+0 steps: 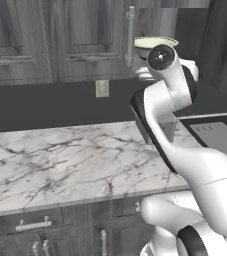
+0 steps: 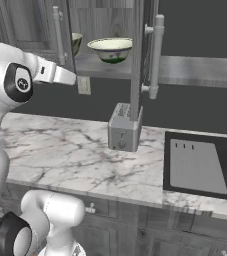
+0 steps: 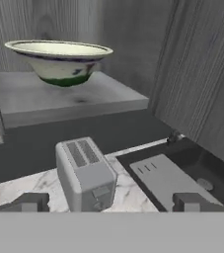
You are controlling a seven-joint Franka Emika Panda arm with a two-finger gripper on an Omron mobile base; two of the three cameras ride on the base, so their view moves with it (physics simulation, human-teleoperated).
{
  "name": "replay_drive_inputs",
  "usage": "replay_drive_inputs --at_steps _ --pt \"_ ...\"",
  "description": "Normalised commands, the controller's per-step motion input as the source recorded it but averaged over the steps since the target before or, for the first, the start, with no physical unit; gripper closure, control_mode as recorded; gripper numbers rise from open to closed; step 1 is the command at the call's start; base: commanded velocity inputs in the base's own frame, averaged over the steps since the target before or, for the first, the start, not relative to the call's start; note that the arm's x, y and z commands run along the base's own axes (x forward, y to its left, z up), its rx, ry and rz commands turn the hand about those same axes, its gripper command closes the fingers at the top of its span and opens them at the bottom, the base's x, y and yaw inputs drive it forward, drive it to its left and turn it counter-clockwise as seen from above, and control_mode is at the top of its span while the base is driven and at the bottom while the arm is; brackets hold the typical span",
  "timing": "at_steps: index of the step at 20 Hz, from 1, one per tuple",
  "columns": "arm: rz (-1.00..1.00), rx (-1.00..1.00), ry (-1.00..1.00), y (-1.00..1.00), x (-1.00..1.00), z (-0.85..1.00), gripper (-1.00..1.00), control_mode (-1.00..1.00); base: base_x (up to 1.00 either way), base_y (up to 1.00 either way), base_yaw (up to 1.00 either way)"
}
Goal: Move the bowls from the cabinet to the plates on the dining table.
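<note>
The pincer [image 3: 111, 201] stands spread wide, holding nothing, its tips apart above a grey toaster [image 3: 85, 174] on the marble worktop [image 2: 60, 150]. Beyond it, one bowl [image 3: 59, 60] rests on the shelf [image 3: 64, 99] of the open cabinet [image 2: 135, 60]; a second bowl [image 2: 76, 42], apparently alike, shows partly behind the door edge. A dark sink [image 2: 200, 167] lies to the right of the toaster.
</note>
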Motion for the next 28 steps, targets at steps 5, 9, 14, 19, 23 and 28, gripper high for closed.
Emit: replay_drive_inputs --at_steps 5,9,14,19,23,28 --pt "0.11 0.16 -0.21 -0.03 0.00 0.00 -1.00 -1.00 0.00 0.00 0.00" --pt "0.09 0.17 -0.21 -0.01 0.21 0.03 -1.00 -1.00 0.00 0.00 0.00" --pt "0.08 0.13 -0.18 0.13 0.41 0.09 -1.00 -1.00 0.00 0.00 0.00" --pt "0.08 0.03 -0.15 0.38 0.30 0.21 -1.00 -1.00 0.00 0.00 0.00" --pt "0.07 -0.02 -0.07 0.37 0.07 0.34 -1.00 -1.00 0.00 0.00 0.00" --pt "0.14 -0.04 -0.06 0.21 0.00 0.30 -1.00 -1.00 0.00 0.00 0.00"
